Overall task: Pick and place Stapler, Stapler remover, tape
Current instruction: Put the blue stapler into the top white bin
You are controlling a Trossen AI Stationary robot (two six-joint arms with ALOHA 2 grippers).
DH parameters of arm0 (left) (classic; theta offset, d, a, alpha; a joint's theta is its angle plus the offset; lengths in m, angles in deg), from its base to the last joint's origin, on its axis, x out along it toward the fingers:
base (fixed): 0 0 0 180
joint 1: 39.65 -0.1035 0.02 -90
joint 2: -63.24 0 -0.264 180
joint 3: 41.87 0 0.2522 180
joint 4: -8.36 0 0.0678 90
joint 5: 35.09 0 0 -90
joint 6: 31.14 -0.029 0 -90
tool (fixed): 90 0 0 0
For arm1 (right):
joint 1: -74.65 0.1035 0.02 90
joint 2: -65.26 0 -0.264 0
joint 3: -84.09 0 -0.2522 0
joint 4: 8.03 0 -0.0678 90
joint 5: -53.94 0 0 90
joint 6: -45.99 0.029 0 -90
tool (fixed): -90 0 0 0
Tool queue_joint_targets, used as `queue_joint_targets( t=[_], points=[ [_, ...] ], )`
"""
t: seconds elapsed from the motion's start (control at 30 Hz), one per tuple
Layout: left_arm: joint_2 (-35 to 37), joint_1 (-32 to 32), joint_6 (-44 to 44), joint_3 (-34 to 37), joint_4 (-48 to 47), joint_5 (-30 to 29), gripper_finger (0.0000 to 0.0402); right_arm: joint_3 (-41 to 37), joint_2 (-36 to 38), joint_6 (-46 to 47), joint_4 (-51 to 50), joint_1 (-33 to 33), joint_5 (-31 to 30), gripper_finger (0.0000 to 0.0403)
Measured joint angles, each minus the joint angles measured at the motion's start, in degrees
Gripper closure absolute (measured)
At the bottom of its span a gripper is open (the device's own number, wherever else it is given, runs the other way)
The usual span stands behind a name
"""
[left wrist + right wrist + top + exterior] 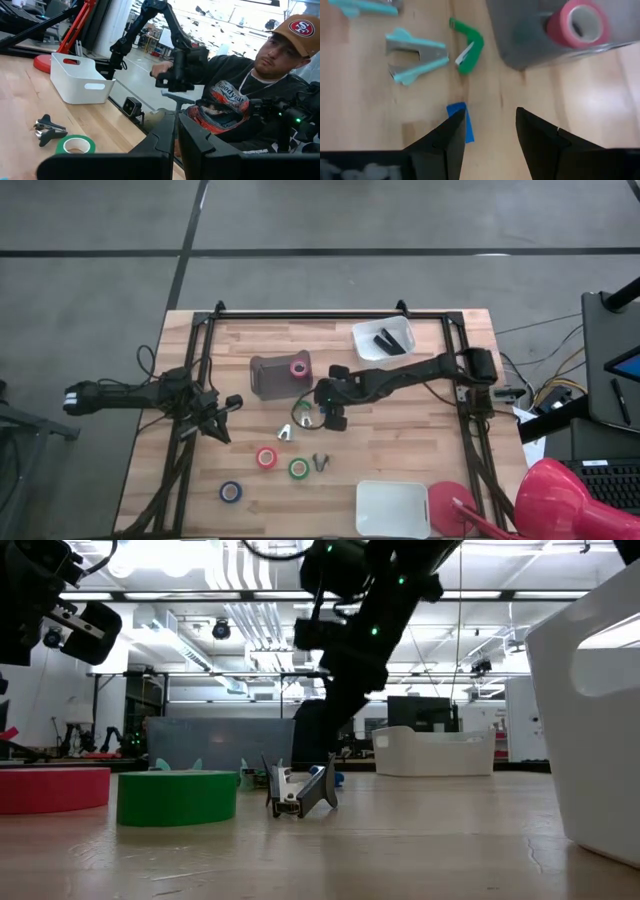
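I see the right gripper [490, 132] spread over a small blue item [460, 120], half hidden by one finger. The teal staple remover [415, 56] (prongs facing away from the green stapler [469, 52]) lies ahead; left gripper [176, 140] pressed together, empty.

A robotics lab: robot arms [150, 30] beyond, ceiling strip lights [250, 615].
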Motion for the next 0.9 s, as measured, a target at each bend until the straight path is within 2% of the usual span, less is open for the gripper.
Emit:
queue_joint_targets(
  t=[0.33, 0.9],
  points=[
    [0.01, 0.0, 0.0, 0.01, 0.0, 0.0, 0.0378, 2.29, -5.52, -0.22, -0.34, 0.22, 1.82, 0.0236],
    [0.0, 0.0, 0.0, 0.0, 0.0, 0.0, 0.0378, 2.01, -2.85, -0.06, -0.78, 0.24, 1.71, 0.0236]
  ],
)
